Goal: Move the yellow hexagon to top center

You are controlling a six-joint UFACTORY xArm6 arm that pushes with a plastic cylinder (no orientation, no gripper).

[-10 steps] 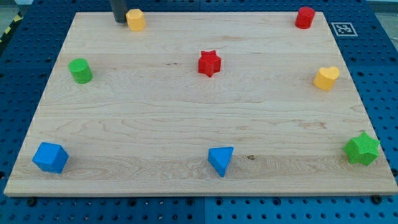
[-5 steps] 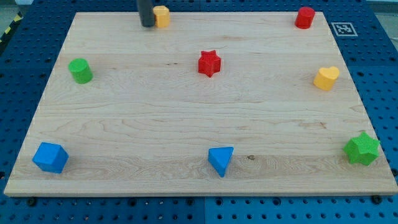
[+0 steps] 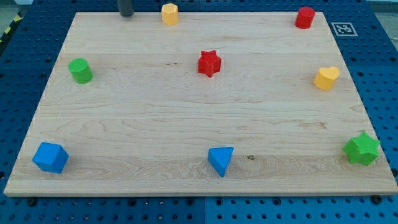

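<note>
Yellow hexagon [image 3: 170,13] sits at board's [image 3: 155,118] top edge; my tip [image 3: 127,15] apart, view's left; no claw, no readable text.

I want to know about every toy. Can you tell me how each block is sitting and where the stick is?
yellow hexagon: upright, top edge, left of center
my tip: left of it, apart
red star: flat, middle
red cylinder: upright
green cylinder: upright
yellow heart: flat
green star: flat
blue cube: flat
blue triangle: flat

On the wooden board [image 3: 186,118] you see a red star block [image 3: 209,63] near centre, a green cylinder block [image 3: 80,71] near the left edge, and a blue cube block [image 3: 50,157] at the bottom-left corner.
</note>
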